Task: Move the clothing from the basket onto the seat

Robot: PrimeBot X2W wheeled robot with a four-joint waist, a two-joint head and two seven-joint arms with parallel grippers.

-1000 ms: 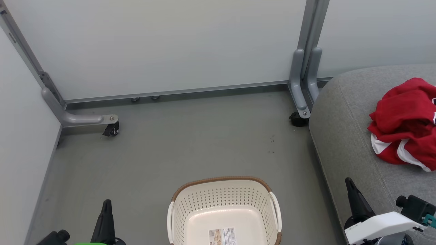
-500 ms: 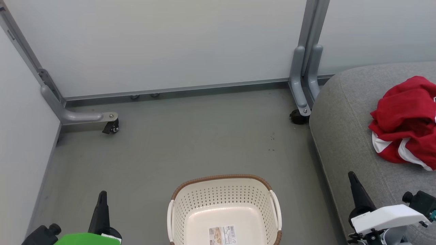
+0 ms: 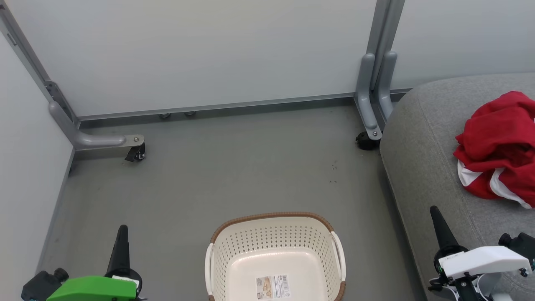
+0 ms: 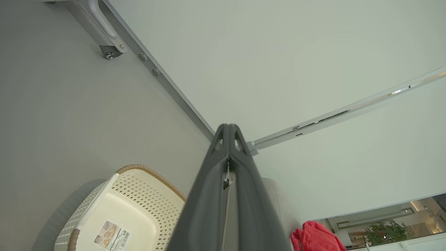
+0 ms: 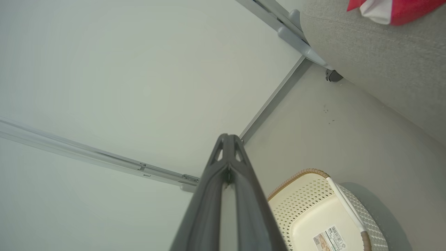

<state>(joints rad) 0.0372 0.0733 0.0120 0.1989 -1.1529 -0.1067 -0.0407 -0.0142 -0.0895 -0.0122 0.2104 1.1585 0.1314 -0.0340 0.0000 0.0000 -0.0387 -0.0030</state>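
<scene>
Nearest the robot, the left gripper point(image 3: 122, 232) and right gripper point(image 3: 434, 211) are both clenched on nothing, fingers pressed flat together and pointing up, one on each side of the basket point(image 3: 271, 217). Over the last second both arms have shifted a little, and the left now shows more of its green wrist. The head camera has also tipped slightly, so the whole scene has slid up a touch, but the things themselves have not moved.

The basket sits on the floor point(image 3: 234, 167) between the grippers, with nothing in it but its paper label point(image 3: 273, 286). Farther off to the right, the clothing point(image 3: 495, 138) lies crumpled on the seat point(image 3: 418, 159), red with white panels showing at its lower edge. It is well apart from the right gripper and farther still from the left, and neither touches it.

To my eye the job is done: the clothing is out of the basket and resting on the seat, and the arms look to be settling into rest. Beyond it all stand the pale wall panels point(image 3: 209, 54).
</scene>
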